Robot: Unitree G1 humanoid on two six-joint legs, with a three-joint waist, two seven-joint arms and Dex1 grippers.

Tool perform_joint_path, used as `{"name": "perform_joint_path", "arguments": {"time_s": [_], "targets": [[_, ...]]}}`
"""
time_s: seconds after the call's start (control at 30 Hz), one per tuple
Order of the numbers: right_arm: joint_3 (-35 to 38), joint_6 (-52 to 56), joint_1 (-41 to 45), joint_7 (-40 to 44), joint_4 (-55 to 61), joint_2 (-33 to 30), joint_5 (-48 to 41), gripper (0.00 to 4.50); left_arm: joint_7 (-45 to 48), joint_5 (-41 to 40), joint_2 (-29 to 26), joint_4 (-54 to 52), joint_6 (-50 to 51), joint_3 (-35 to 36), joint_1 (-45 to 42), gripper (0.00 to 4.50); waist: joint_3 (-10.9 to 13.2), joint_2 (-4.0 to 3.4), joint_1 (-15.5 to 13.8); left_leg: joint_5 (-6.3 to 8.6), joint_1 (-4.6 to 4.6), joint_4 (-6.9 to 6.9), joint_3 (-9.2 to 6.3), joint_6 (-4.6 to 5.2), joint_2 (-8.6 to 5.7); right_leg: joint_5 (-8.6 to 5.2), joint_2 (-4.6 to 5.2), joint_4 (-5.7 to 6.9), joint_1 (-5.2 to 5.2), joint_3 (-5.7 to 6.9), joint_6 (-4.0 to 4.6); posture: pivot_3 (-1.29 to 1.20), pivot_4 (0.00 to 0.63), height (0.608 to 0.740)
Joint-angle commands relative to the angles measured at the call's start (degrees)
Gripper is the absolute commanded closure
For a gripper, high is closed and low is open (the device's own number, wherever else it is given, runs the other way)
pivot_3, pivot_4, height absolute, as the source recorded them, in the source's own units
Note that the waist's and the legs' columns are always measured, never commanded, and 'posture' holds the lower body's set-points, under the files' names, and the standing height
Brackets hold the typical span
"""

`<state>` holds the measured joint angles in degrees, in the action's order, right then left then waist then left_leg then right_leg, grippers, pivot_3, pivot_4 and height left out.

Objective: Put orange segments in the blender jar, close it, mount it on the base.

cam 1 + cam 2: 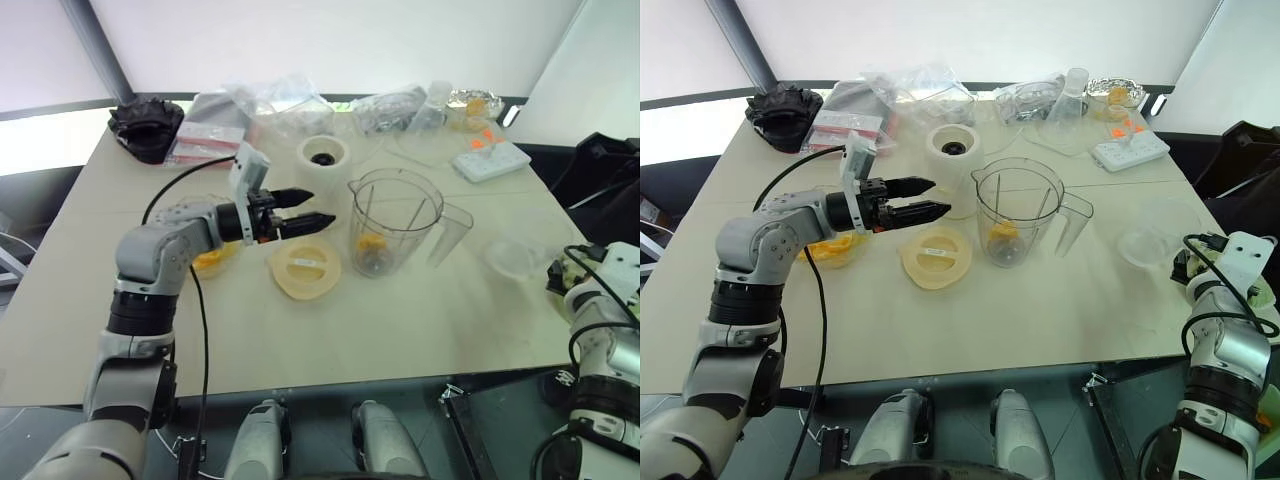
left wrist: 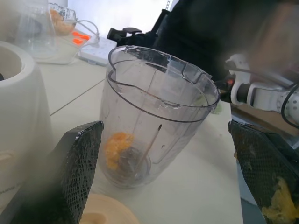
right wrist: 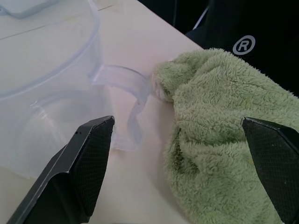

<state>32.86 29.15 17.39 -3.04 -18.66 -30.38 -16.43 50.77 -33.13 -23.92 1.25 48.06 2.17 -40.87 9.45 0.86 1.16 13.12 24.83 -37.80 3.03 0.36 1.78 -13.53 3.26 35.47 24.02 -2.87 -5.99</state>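
- Stood near the middle of the worktop point(image 1: 420, 330): the blender jar point(image 1: 393, 225), upright, uncapped, handle turned toward the right edge and spout toward the left
- Lay at the jar's bottom beside the dark blade: orange segments point(image 2: 116, 148)
- Sat just behind and to the left of the jar, apart from it: the base point(image 1: 323, 158), dark socket facing up
- Rested flat on the worktop just left of the jar's foot: a cream lid point(image 1: 304, 268)
- Left a wide bare stretch of worktop between the jar and the near edge; crowded the far edge with bags, a power strip point(image 1: 490, 158) and a black object point(image 1: 146, 126)
- Hovered level above the lid, the left pincer point(image 1: 318, 210), fingers apart and holding nothing, tips pointing at the jar and stopping just short of its wall; carried a smear of orange pulp on one finger point(image 2: 273, 205)
- Hung at the worktop's right edge, well apart from the jar, the right pincer point(image 3: 187, 154), fingers wide apart and holding nothing, over a green towel point(image 3: 224, 140) and beside a clear bowl point(image 3: 46, 93)
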Motion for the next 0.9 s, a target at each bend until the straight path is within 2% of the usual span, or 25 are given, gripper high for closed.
{"name": "perform_joint_path", "arguments": {"time_s": [0.03, 0.27, 0.63, 0.73, 0.9], "targets": [[0.4, -2.8, 2.0, 0.3, -1.8, -1.6, 0.7, 0.0, -3.3, -0.5, -0.3, 2.0, -0.7, 4.0, -0.8, 0.05, 0.0, 0.0, 0.1, 0.0, 0.0, 0.0, 0.0, 0.0, 0.0, 0.0, 0.0, 0.0, 0.0, 0.0, 0.0, 0.0, 0.15, 0.74], [-0.4, -6.1, 5.2, 1.2, -8.5, -3.3, 1.4, 0.0, 2.5, -2.0, -6.4, -1.0, 1.2, 1.9, 5.3, 0.05, 0.0, -0.01, 0.7, 0.0, -0.01, 0.16, 0.06, 0.0, 0.02, 0.0, -0.06, 0.01, 0.1, -0.04, -0.02, 0.0, 0.15, 0.74], [-1.9, -10.2, 8.7, 2.1, -15.0, -4.0, 2.1, 0.0, 0.4, -2.9, -4.7, -5.6, 2.3, 0.6, 9.0, 0.05, 0.0, 0.0, 1.3, -0.01, -0.01, 0.2, 0.05, -0.01, 0.01, -0.01, -0.03, 0.01, 0.1, -0.06, -0.04, 0.0, 0.15, 0.74], [-2.2, -11.2, 9.6, 2.1, -16.3, -4.1, 2.2, 0.98, 0.5, -2.8, -4.7, -6.3, 2.1, 0.0, 9.2, 0.0, 0.0, 0.0, 1.4, -0.01, -0.03, 0.24, 0.05, 0.0, 0.01, -0.01, -0.05, 0.01, 0.11, -0.06, -0.04, 0.0, 0.15, 0.74], [-2.6, -12.6, 11.0, 2.0, -18.4, -4.2, 2.2, 3.48, 3.9, -2.7, -7.4, -8.1, 1.9, -2.4, 10.3, 0.0, 0.0, 0.0, 1.4, -0.01, -0.06, 0.32, 0.07, -0.01, 0.01, -0.02, -0.05, 0.0, 0.11, -0.07, -0.04, 0.0, 0.15, 0.74]]}}
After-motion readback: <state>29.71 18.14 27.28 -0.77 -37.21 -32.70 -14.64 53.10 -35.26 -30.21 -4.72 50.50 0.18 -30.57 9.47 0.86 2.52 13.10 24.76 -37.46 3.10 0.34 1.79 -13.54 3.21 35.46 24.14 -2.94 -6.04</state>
